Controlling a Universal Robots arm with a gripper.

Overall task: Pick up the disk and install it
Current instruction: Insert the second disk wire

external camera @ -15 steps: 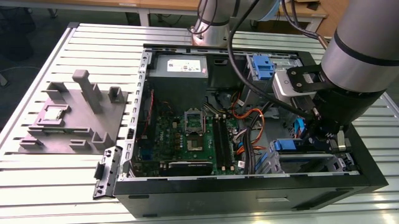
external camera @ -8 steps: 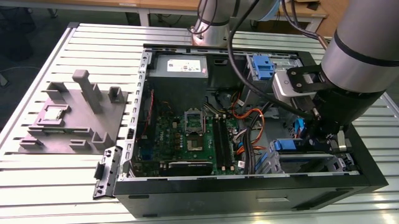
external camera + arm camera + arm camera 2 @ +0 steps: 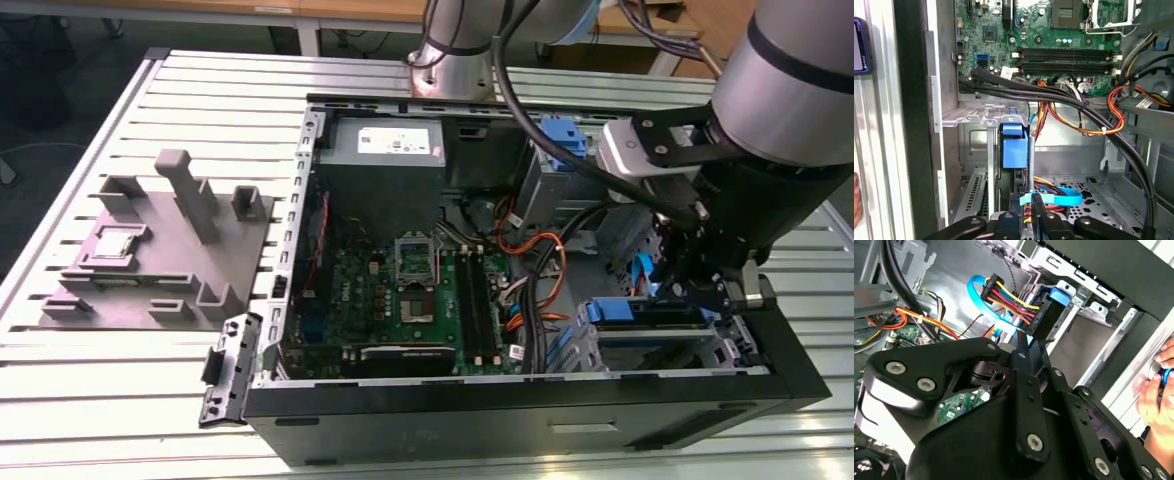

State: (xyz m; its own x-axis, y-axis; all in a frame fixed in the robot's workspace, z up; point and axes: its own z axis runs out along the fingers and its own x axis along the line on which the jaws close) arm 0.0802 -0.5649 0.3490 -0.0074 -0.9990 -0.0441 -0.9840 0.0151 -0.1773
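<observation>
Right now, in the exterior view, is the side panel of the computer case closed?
No, the computer case lies open on its side, so the green motherboard and the cables inside are exposed.

A slatted metal table (image 3: 120, 110) carries an open computer case (image 3: 534, 420) at its centre and, at nine o'clock from it, a grey plastic fixture (image 3: 160, 250) lying flat.

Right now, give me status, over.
Gripper low inside case, over drive bay. Disk sits in bay. Cables close alongside. Hand at case edge.
</observation>
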